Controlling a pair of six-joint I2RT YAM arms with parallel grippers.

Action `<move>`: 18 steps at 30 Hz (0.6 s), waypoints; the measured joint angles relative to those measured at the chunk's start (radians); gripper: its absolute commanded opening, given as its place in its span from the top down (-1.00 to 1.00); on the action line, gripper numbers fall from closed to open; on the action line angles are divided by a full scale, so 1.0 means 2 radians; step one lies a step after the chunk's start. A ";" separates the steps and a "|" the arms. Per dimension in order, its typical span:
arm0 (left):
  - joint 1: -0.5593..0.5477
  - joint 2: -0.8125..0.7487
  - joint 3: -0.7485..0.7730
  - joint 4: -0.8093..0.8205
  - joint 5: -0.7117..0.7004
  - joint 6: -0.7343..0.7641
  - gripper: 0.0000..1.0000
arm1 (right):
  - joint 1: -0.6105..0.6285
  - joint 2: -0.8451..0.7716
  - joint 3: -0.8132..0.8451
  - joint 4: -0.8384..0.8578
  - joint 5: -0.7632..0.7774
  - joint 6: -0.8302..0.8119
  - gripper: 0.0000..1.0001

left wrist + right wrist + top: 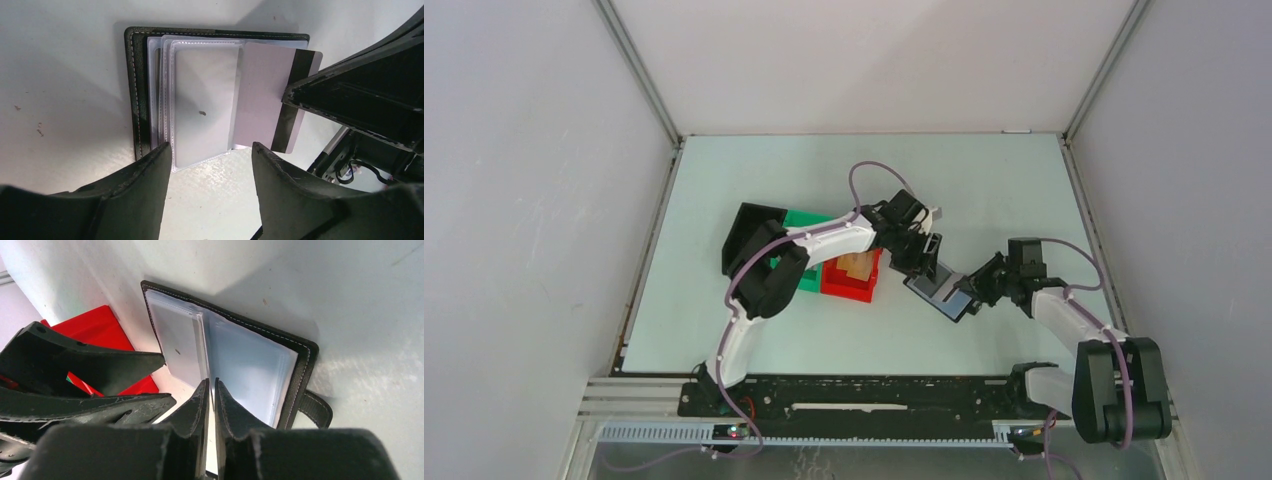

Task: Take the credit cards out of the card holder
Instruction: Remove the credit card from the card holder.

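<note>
Card holder, a small flat black folding wallet (939, 292), lies open on the pale table (984, 200), just right of a red plastic bin (852, 280).

- Top view: left gripper (924, 268) sits over the wallet's far end and right gripper (974, 292) at its near-right end. The two are very close together.
- Left wrist view: one pale grey credit card with a black stripe (260, 95) sticks halfway out of the clear plastic sleeves (200, 110). Its striped end meets the right gripper's dark finger. The left jaws stand partly open, straddling the wallet's edge and holding nothing.
- Right wrist view: the right jaws are drawn to a narrow slit aimed at the sleeves. I cannot tell whether they actually pinch the card.

Risks, as I judge them:
- Nothing pins the wallet, so a pull could drag it along with the card.
- A light pinch could slip off the glossy card.
- The card could bind in its sleeve and bend.
- The fingers could knock together, being this close.
</note>
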 measured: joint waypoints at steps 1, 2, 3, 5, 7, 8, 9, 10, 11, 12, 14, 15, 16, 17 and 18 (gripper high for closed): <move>0.001 0.000 0.000 0.000 0.002 -0.001 -0.30 | 0.001 0.004 0.000 0.004 0.000 0.000 0.71; 0.001 0.000 0.001 0.000 0.003 -0.003 -0.30 | 0.002 0.009 0.000 0.007 -0.001 0.000 0.76; 0.001 0.000 0.001 0.000 0.003 -0.004 -0.31 | 0.003 0.013 0.000 0.011 -0.001 0.000 0.86; 0.002 0.000 0.001 0.000 0.004 -0.004 -0.30 | 0.004 0.018 0.000 0.014 -0.003 -0.001 1.00; 0.003 0.000 0.001 0.000 0.004 -0.004 -0.30 | 0.004 0.018 0.000 0.014 -0.003 -0.002 1.00; 0.003 -0.001 0.001 0.000 0.004 -0.004 -0.30 | 0.004 0.015 0.000 0.012 -0.003 -0.003 1.00; 0.003 -0.002 0.001 0.000 0.004 -0.004 -0.31 | 0.003 0.010 0.000 0.007 -0.003 -0.005 1.00; 0.004 -0.004 0.000 -0.001 0.004 -0.004 -0.31 | 0.000 0.002 0.000 -0.001 -0.003 -0.009 1.00; 0.005 -0.009 -0.001 -0.003 0.003 -0.004 -0.32 | -0.004 -0.011 0.000 -0.010 -0.004 -0.016 1.00; 0.006 -0.015 -0.003 -0.004 0.004 -0.004 -0.34 | -0.008 -0.027 0.000 -0.018 -0.005 -0.023 1.00; 0.010 -0.037 -0.011 -0.007 0.010 -0.003 -0.35 | -0.019 -0.062 0.000 -0.032 -0.013 -0.040 1.00; 0.013 -0.051 -0.016 -0.006 0.017 -0.003 -0.36 | -0.028 -0.083 0.000 -0.038 -0.024 -0.051 1.00; 0.016 -0.064 -0.020 -0.006 0.023 -0.004 -0.36 | -0.037 -0.101 0.000 -0.040 -0.034 -0.062 1.00; 0.019 -0.079 -0.025 -0.006 0.032 -0.004 -0.37 | -0.044 -0.115 0.000 -0.042 -0.046 -0.072 1.00; 0.024 -0.096 -0.030 -0.005 0.043 -0.004 -0.38 | -0.050 -0.130 0.000 -0.043 -0.063 -0.083 1.00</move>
